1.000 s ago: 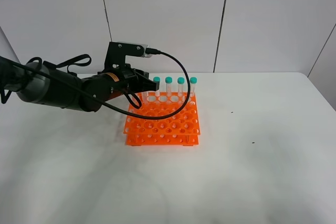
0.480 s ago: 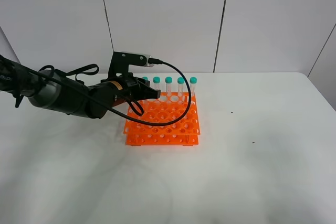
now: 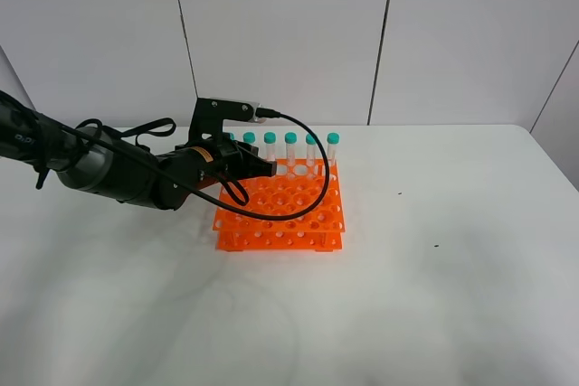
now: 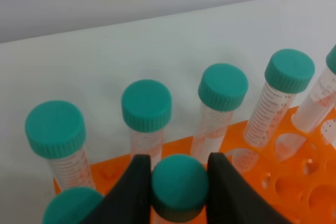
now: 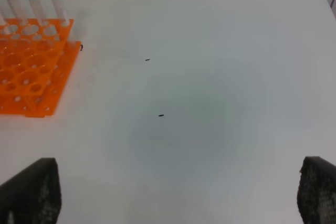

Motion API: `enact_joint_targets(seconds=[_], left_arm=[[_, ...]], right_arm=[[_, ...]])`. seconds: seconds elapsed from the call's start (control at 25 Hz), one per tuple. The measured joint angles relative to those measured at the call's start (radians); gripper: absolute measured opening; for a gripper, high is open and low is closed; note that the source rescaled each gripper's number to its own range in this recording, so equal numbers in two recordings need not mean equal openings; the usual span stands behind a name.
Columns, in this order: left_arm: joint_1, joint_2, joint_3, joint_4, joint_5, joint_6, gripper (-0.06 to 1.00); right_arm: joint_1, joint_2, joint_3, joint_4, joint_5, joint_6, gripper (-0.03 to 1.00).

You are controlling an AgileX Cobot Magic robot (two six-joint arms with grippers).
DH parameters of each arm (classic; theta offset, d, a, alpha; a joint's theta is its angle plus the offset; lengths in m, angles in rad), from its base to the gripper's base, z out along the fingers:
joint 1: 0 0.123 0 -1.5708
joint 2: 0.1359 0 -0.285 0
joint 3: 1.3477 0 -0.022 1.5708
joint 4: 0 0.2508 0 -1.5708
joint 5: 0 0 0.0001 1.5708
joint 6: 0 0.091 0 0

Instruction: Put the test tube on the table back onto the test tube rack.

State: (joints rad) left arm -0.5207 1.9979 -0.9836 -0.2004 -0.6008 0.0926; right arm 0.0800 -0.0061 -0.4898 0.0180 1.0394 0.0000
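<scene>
- Exterior high view: the left gripper [image 3: 262, 169] reaches over the far left part of the orange test tube rack [image 3: 282, 207], which stands toward the far edge of the white table [image 3: 434, 296], left of its middle. A row of teal-capped tubes [image 3: 290, 152] stands upright along the rack's far edge. The arm hides the gripper's tip, so what it carries cannot be made out here. No loose tube lies on the bare tabletop that shows.
- Left wrist view: this settles it. The two dark fingers [image 4: 131, 187] are clamped on the teal cap of the test tube [image 4: 179, 184], one on each side and touching it. The tube stands upright in the second row, just beside the far row, where four capped tubes [image 4: 147, 106] show, with another cap at the frame's corner. Whether its tip is already seated in a hole is hidden below the cap.
- Right wrist view: the right gripper [image 5: 173, 192] is spread wide, holding nothing, over bare table well apart from the rack [image 5: 32, 66]. Only three far-row tubes [image 5: 31, 1] show here, and two small dark specks [image 5: 161, 115] on the tabletop.
- Judgement: the task looks nearly done. The tube is off the table and at the rack; what remains is to seat it fully, let go, and withdraw.
</scene>
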Motion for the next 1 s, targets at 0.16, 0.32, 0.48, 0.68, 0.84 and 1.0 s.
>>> enact_joint_targets(seconds=[0.16, 0.32, 0.48, 0.68, 0.84, 1.0], left_arm=[[0.0, 0.0, 0.0, 0.0, 0.0, 0.0, 0.02], [0.0, 0.0, 0.0, 0.0, 0.0, 0.0, 0.02], [0.0, 0.0, 0.0, 0.0, 0.0, 0.0, 0.08], [0.0, 0.0, 0.0, 0.0, 0.0, 0.0, 0.41], [0.0, -0.019, 0.0, 0.0, 0.002, -0.001, 0.48], [0.0, -0.055, 0.0, 0.0, 0.004, -0.005, 0.49]], right_arm=[[0.0, 0.0, 0.0, 0.0, 0.0, 0.0, 1.0], [0.0, 0.0, 0.0, 0.0, 0.0, 0.0, 1.0], [0.0, 0.0, 0.0, 0.0, 0.0, 0.0, 1.0], [0.0, 0.0, 0.0, 0.0, 0.0, 0.0, 1.0], [0.0, 0.0, 0.0, 0.0, 0.0, 0.0, 1.0], [0.0, 0.0, 0.0, 0.0, 0.0, 0.0, 1.0]])
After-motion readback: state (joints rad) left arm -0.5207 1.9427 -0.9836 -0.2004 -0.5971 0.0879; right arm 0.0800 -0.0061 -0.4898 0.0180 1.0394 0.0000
